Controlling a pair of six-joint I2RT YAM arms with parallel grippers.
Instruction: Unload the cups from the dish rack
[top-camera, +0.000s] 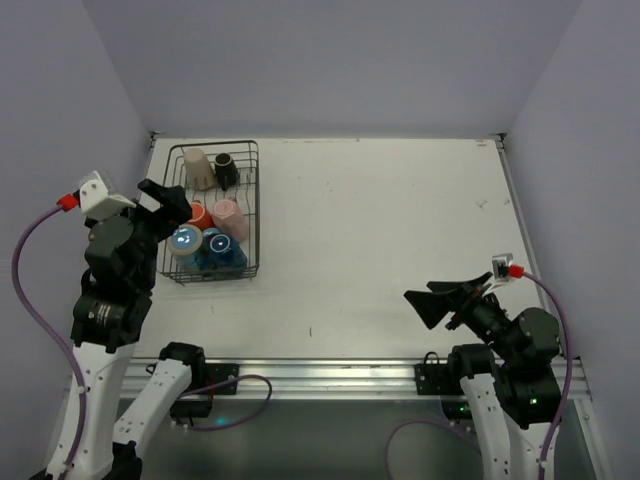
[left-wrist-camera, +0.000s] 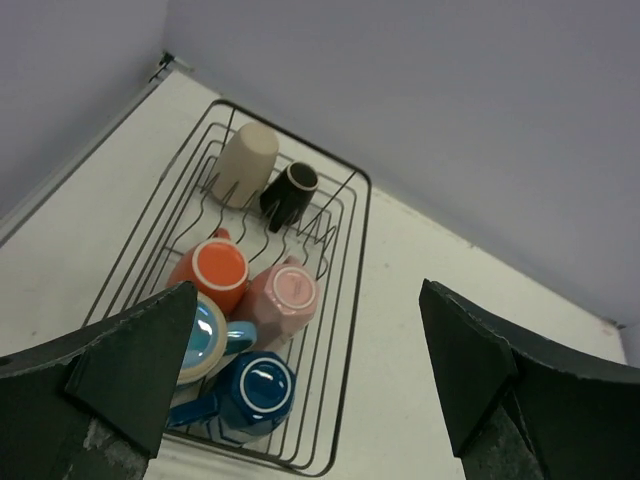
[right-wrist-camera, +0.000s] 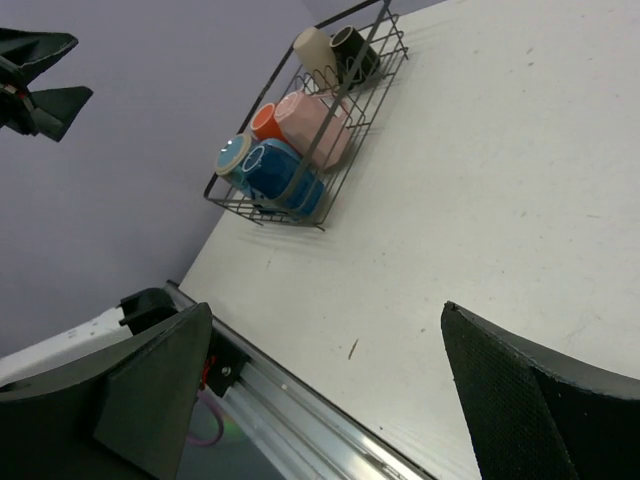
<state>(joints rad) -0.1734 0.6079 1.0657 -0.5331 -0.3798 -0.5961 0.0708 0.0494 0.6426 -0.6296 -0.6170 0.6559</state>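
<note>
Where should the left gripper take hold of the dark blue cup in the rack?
Take the dark blue cup by its upturned body, just below the base, coming straight down with the open left gripper. It sits mouth-down in the rack, so the rim is out of reach. The light blue cup crowds its left side.

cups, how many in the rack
6, all in the dish rack: cream cup, black cup far end; orange cup, pink cup middle; light blue cup, dark blue cup near end. None apparently hidden.
</note>
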